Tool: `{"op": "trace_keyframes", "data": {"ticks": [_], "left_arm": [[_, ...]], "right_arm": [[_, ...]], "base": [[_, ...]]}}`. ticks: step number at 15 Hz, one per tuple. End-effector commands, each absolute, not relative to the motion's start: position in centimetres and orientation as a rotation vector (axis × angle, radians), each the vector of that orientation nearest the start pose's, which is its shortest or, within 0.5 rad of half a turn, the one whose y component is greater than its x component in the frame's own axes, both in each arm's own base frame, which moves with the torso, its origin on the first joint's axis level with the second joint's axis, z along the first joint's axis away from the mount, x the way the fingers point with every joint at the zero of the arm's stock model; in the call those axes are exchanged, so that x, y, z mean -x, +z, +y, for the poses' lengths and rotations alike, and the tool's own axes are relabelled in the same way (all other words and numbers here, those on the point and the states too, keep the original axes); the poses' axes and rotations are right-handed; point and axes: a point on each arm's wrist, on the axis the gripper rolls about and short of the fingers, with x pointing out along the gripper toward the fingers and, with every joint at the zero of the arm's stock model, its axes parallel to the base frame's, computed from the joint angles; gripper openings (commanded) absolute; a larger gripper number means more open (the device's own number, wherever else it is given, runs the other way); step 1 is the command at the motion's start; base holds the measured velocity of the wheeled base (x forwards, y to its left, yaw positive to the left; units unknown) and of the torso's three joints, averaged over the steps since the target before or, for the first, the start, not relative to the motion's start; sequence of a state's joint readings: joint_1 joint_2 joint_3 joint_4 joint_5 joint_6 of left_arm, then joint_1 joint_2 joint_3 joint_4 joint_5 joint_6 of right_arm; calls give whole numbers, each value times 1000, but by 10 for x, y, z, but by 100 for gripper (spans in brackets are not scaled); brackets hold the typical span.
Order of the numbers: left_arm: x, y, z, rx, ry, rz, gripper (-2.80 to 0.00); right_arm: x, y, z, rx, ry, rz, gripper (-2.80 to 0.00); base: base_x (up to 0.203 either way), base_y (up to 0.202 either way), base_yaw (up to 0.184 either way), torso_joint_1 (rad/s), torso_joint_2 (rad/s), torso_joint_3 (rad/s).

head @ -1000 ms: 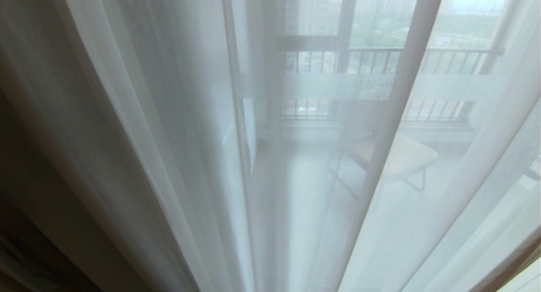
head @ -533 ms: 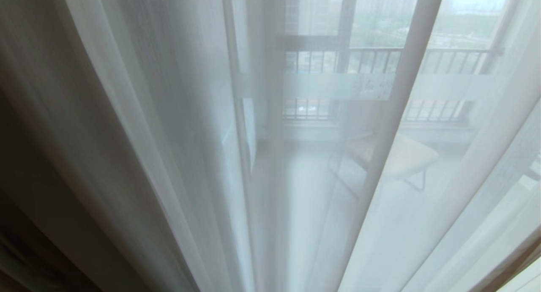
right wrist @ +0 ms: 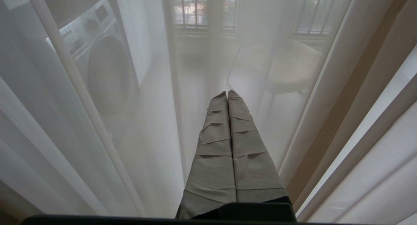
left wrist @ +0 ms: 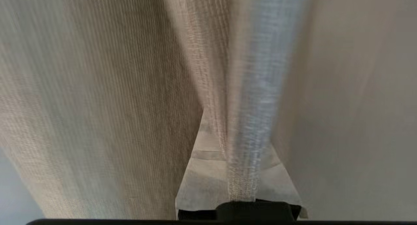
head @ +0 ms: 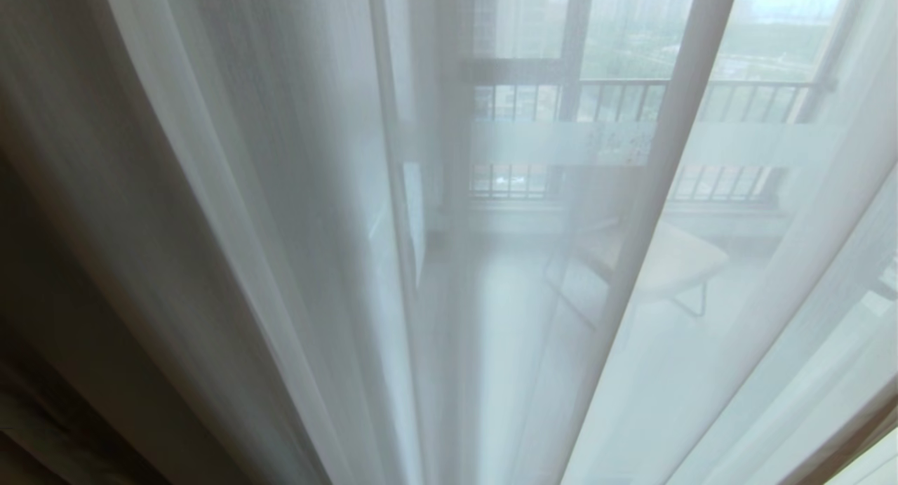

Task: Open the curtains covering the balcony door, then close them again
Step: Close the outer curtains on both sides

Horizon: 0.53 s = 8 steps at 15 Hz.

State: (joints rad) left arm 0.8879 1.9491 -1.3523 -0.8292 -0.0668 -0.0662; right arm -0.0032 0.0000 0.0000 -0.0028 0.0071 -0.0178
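The curtains fill every view. The sheer white layer [head: 295, 190] hangs across the head view, and the balcony door's frosted band [head: 533, 144] shows through it. In the left wrist view the beige-grey woven drape [left wrist: 114, 104] hangs close. My left gripper [left wrist: 239, 129] is shut on a narrow fold of that drape [left wrist: 251, 98], which runs out between its taped fingers [left wrist: 202, 173]. My right gripper [right wrist: 227, 93] is shut on nothing, its taped fingers pointing at the sheer layer [right wrist: 156, 137]. Neither gripper appears in the head view.
Behind the sheer stand a washing machine [right wrist: 97, 55] and a pale chair [head: 673, 260] on the balcony floor. The outer window's railing bars [head: 701, 99] lie beyond. Thicker drape folds [right wrist: 358, 104] hang beside my right gripper. Dark fabric sits at the head view's lower left [head: 42, 415].
The dark folds in the lower left corner of the head view have shifted slightly. The sheer layer and the balcony behind it look the same.
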Motion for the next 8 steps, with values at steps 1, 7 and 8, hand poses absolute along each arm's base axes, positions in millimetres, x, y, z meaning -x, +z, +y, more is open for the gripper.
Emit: {"op": "trace_keyframes", "data": {"ticks": [1, 7, 8], "left_arm": [[-252, 273, 303, -65, 786, -281, -280], [-232, 299, 271, -27, 629, -371, -280], [-226, 305, 264, -14, 606, -386, -280]], "right_arm": [[23, 76, 0, 18, 5, -3, -280], [23, 76, 0, 18, 5, -3, -280], [23, 76, 0, 18, 5, -3, -280]], "base": [[0, 0, 0, 0, 0, 0], [0, 0, 0, 0, 0, 0], [0, 0, 0, 0, 0, 0]]}}
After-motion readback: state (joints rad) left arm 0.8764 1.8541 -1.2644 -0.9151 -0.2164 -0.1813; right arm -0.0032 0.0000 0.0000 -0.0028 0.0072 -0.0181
